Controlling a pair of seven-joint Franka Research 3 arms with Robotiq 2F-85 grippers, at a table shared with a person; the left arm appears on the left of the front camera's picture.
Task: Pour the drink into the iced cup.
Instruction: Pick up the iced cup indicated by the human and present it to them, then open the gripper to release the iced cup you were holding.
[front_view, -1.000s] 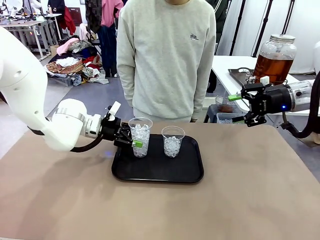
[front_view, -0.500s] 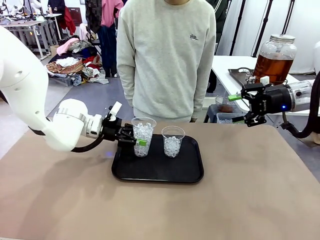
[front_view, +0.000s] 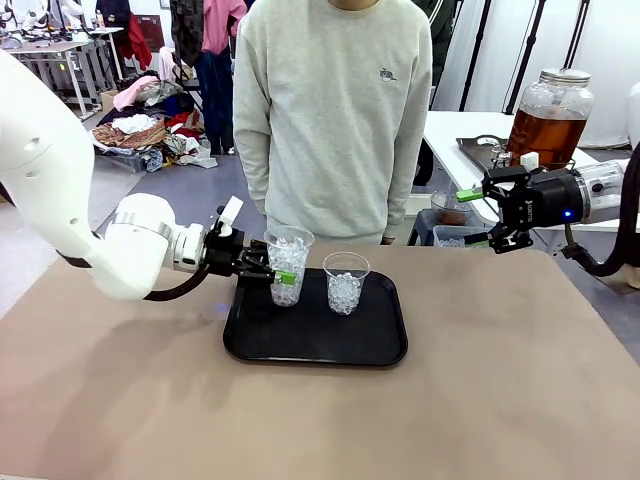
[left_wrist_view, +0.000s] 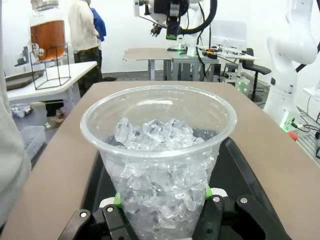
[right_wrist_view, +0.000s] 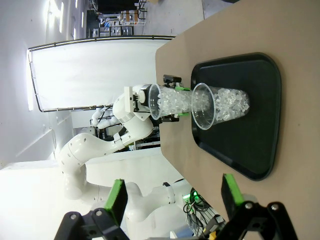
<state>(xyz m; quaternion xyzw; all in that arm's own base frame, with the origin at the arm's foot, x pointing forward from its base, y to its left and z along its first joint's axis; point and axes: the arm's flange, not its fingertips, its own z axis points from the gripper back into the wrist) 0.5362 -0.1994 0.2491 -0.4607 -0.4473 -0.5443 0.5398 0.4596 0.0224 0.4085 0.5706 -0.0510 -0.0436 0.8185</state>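
Brown desk (front_view: 500, 380) carried a black tray (front_view: 300, 350) toward its far edge. At the tray's left end the left claw (front_view: 280, 273) was clamped on the iced cup (front_view: 288, 258). A second earlier its fingers had stood apart, and the cup had since risen slightly and shifted right. The drink (front_view: 545, 135) filled a glass jar (front_view: 556, 95) on a white desk (front_view: 450, 135) beyond the far right corner. It stood well apart from that claw and just behind the right claw (front_view: 472, 217), whose fingers stood apart, unmoved. The emblem (front_view: 386, 73) on the person's sweatshirt was too small to read.

No legible text — sweatshirt logo (front_view: 386, 73) too small
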